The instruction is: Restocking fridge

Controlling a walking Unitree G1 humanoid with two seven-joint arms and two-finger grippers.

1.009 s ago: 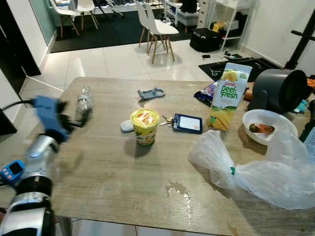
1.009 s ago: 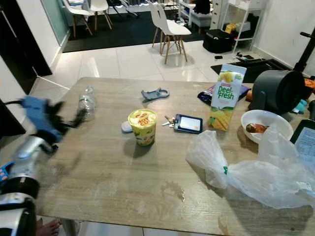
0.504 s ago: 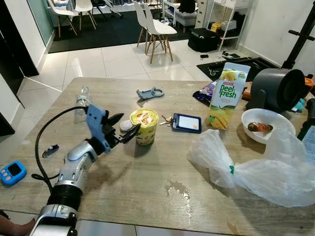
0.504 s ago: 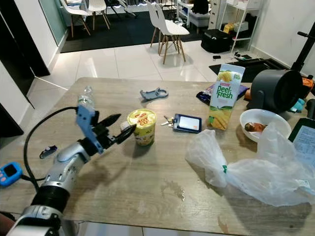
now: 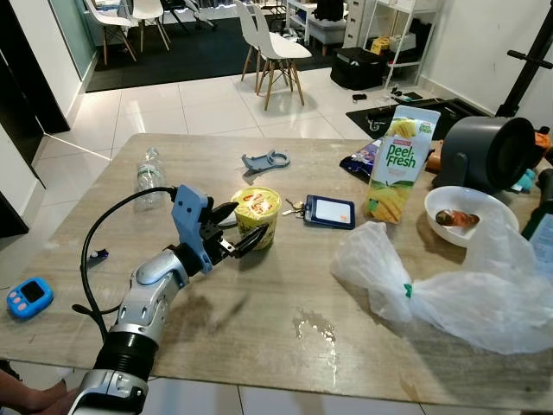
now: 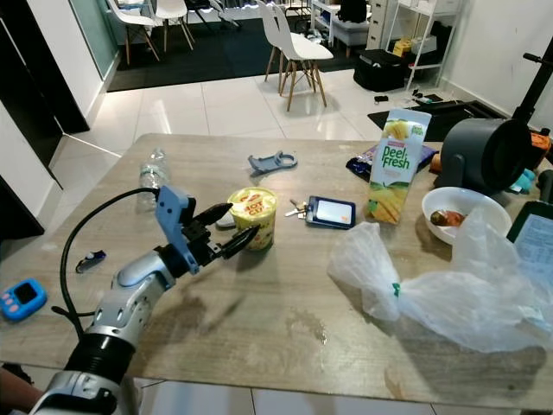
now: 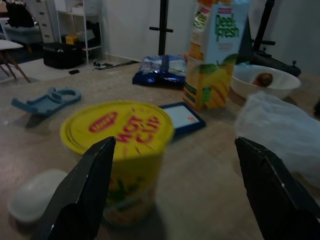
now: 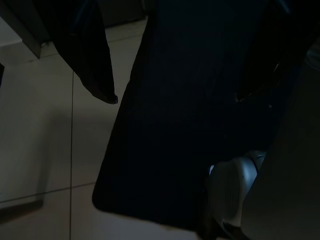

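Observation:
A yellow instant-noodle cup (image 5: pixel 257 216) stands upright near the middle of the wooden table (image 5: pixel 259 346). My left gripper (image 5: pixel 249 220) is open just to the cup's left, its fingertips reaching the cup's side without closing on it. In the left wrist view the cup (image 7: pixel 120 165) sits close in, nearer one finger (image 7: pixel 80 195) than the other. A yellow juice carton (image 5: pixel 397 162) stands upright further right. A clear water bottle (image 5: pixel 149 177) lies at the table's left. My right gripper (image 8: pixel 176 98) hangs idle and open over a dark floor mat.
A crumpled plastic bag (image 5: pixel 449 285) covers the right front of the table, with a white bowl (image 5: pixel 467 216) and a black round appliance (image 5: pixel 492 154) behind it. A card holder (image 5: pixel 328 211), a blue clip (image 5: pixel 264 161) and a white oval object (image 7: pixel 30 195) lie near the cup. A wet patch (image 5: pixel 315 328) marks the front.
My left arm has swung from the table's left edge rightwards to the noodle cup, its fingers staying open. The camera has shifted slightly.

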